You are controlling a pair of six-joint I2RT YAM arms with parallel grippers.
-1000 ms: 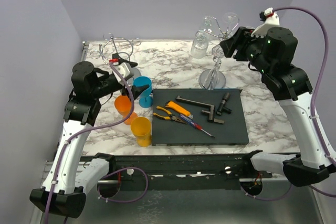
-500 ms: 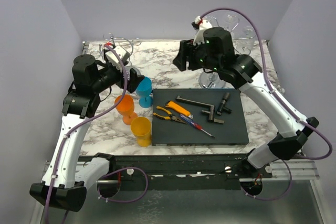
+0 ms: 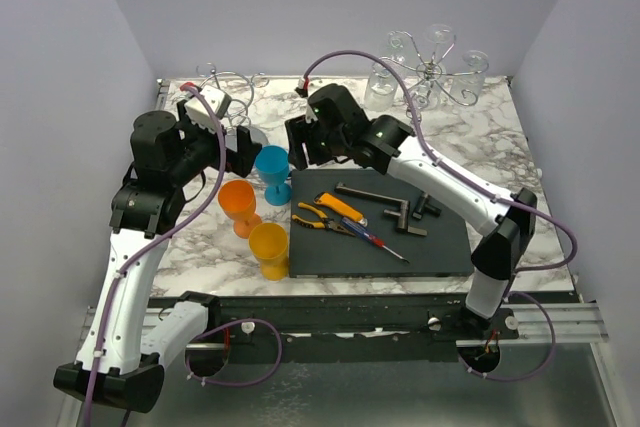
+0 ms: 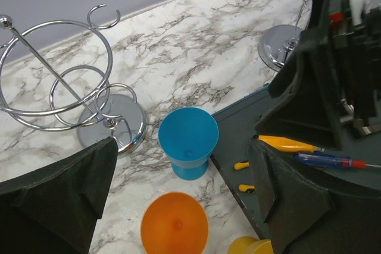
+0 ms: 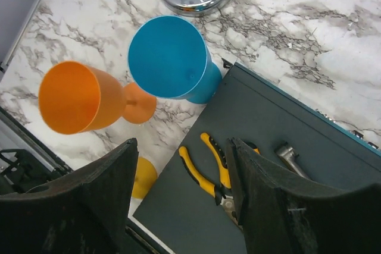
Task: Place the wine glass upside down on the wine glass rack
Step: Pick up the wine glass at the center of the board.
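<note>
Marble-patterned tabletop [image 3: 195,242] is carrying everything, with plain lilac walls closing it in. On it the blue wine glass [image 3: 272,162] is standing upright, mouth up, just off the far left corner of the dark mat [image 3: 445,242], and it is sitting between the two grippers. The left gripper [image 3: 246,151] is hovering just beside it on the left, its fingers spread wide and holding nothing; in its wrist view the blue bowl is showing in the gap between them. The right gripper [image 5: 182,146] is reaching in from the other side, above the mat's corner, its fingers likewise parted with nothing between them. Neither gripper is touching the glass. Just behind the glass, the wire rack [image 4: 116,124] of chrome rings is standing on its round base. An orange glass [image 3: 237,202] and a yellow glass [image 3: 269,245] are standing upright in front of the blue one. Pliers [image 3: 316,215] and a screwdriver [image 3: 378,240] are lying on the mat. At the far right a second rack [image 3: 432,69] is holding clear glasses [image 3: 380,82].
</note>
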